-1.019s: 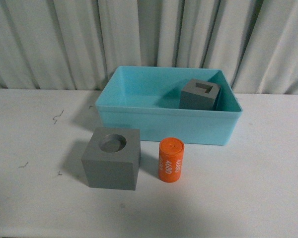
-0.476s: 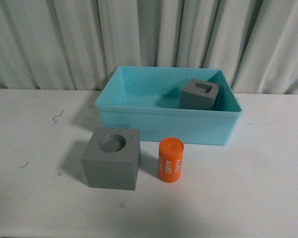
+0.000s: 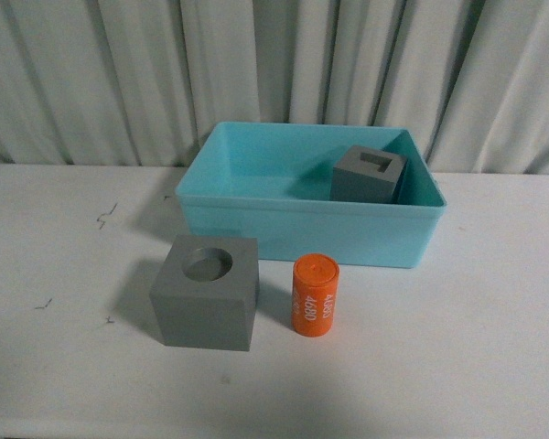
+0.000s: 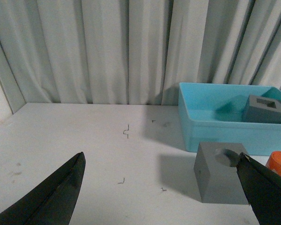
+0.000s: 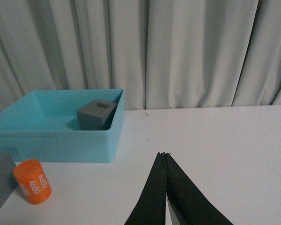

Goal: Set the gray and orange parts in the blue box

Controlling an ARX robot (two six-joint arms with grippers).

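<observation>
So, matte gray cube (image 3: 368, 183) in turquoise bin (image 3: 306, 236); orange cyl. (image 3: 313, 297) outside.

Inside box (image 3: 348, 240), left and middle floor open from above; rectangular-hole cube (image 3: 369, 174) fills right rear corner. Before front wall, round-hole cube (image 3: 206, 293) and cylinder (image 3: 313, 295) stand apart, narrow gap between. Worktop (image 3: 55, 274) open on far left and right. Curtain (image 3: 256, 64) close behind box.

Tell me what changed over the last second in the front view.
Nothing visibly changed. The matte gray rectangular-hole cube stays in the light blue plastic bin; the gray round-hole cube and the orange cylinder stay on the table before it.
</observation>
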